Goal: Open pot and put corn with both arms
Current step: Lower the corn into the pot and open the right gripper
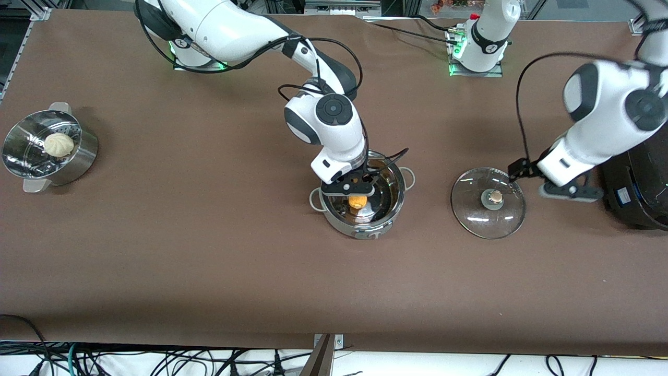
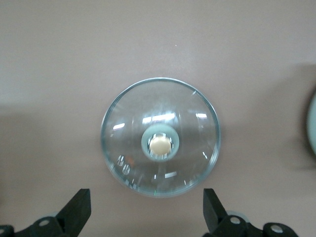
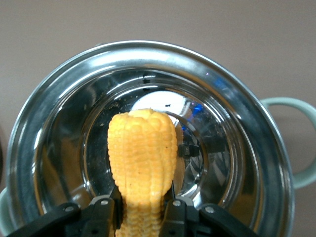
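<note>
The shiny steel pot (image 1: pixel 387 210) stands open mid-table, with its loop handles at the sides. My right gripper (image 1: pixel 355 194) is over the pot's mouth, shut on the yellow corn (image 1: pixel 357 201), which hangs into the pot. In the right wrist view the fingers (image 3: pixel 104 213) clamp the corn (image 3: pixel 143 163) above the pot's shiny bottom (image 3: pixel 207 153). The glass lid (image 1: pixel 488 210) with its tan knob (image 1: pixel 494 197) lies flat on the table toward the left arm's end. My left gripper (image 1: pixel 569 191) hovers open and empty beside the lid; in its wrist view the lid (image 2: pixel 160 143) lies past the spread fingertips (image 2: pixel 80 205).
A steel steamer pot (image 1: pixel 49 151) with a white bun (image 1: pixel 58 144) stands at the right arm's end. A large black cooker (image 1: pixel 639 188) stands at the left arm's end, close to the left gripper. Cables hang at the table's near edge.
</note>
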Robot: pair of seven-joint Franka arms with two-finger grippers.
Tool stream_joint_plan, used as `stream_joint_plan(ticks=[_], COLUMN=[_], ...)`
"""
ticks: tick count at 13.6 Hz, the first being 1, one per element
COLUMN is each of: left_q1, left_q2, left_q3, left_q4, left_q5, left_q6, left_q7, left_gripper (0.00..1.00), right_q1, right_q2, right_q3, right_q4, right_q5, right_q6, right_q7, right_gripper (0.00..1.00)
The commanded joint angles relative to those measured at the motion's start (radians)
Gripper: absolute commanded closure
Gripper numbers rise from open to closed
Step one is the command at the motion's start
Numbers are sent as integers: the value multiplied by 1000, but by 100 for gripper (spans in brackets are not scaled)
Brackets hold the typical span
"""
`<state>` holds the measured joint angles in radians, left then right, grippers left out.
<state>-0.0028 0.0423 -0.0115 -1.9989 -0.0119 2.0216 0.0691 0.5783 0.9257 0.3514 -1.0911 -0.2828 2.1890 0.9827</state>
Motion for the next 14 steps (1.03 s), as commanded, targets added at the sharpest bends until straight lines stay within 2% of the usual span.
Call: stream_joint_plan(ticks=[1, 2, 3, 6, 8, 11, 14], left_q1=[17, 21, 26, 29, 27, 29, 29], left_q2=[-87, -87, -87, -87, -85, -81, -81], left_q3=[4, 5, 7, 7, 18, 22, 30], left_q4=[127, 191, 240, 322, 353, 377, 381], left_q5=[-8, -7, 1, 41, 41, 43, 43], left_q6=[-278, -355, -403, -480, -501, -517, -531], left_q7=[9, 9, 9, 3, -2, 0, 1], left_gripper=[0, 0, 0, 0, 0, 0, 0], right_q1=[9, 9, 9, 3, -1, -56, -187], right_q2=[30, 30, 28, 10, -28, -132, -256], right_q3=[-3, -3, -3, -3, -3, -3, -3], right_q4=[39, 37, 37, 39, 39, 39, 39], right_q5=[-19, -21, -21, -21, -19, -15, -4], right_q6=[8, 6, 6, -11, -81, -295, -516], right_q7=[13, 14, 10, -4, -15, -245, -479], right_gripper=[30, 4, 0, 0, 0, 0, 0])
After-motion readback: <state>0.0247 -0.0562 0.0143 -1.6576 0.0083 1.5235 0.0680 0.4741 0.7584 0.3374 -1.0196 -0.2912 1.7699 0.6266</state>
